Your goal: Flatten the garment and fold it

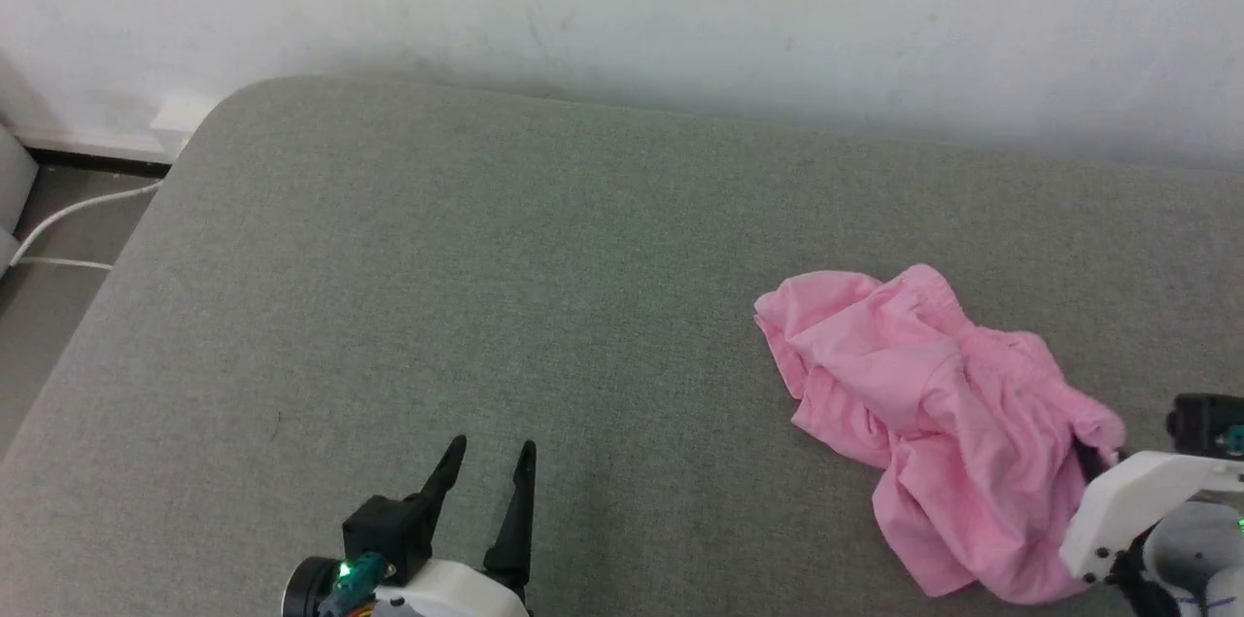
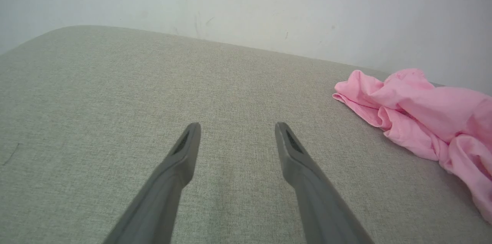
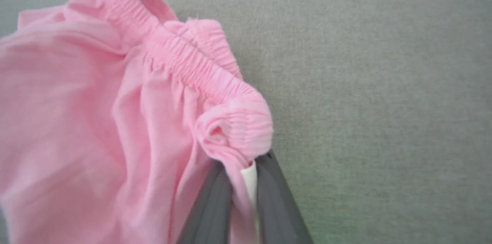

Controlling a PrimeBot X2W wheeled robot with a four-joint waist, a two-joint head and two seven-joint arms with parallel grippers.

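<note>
The garment (image 1: 933,413) is a crumpled heap of light pink shorts at the right of the grey cushion (image 1: 437,287). In the right wrist view its gathered elastic waistband (image 3: 184,59) runs down to my right gripper (image 3: 246,167), which is shut on a bunched end of the waistband with a small white label caught between the fingers. In the head view that gripper (image 1: 1098,452) sits at the heap's right edge, fingers hidden in cloth. My left gripper (image 1: 491,450) stands open over bare cushion at the lower left, well apart from the garment (image 2: 423,117).
A pale wall (image 1: 622,5) runs behind the cushion. The cushion's rounded left corner drops to a grey floor (image 1: 49,306) with a white cable (image 1: 68,219) lying on it.
</note>
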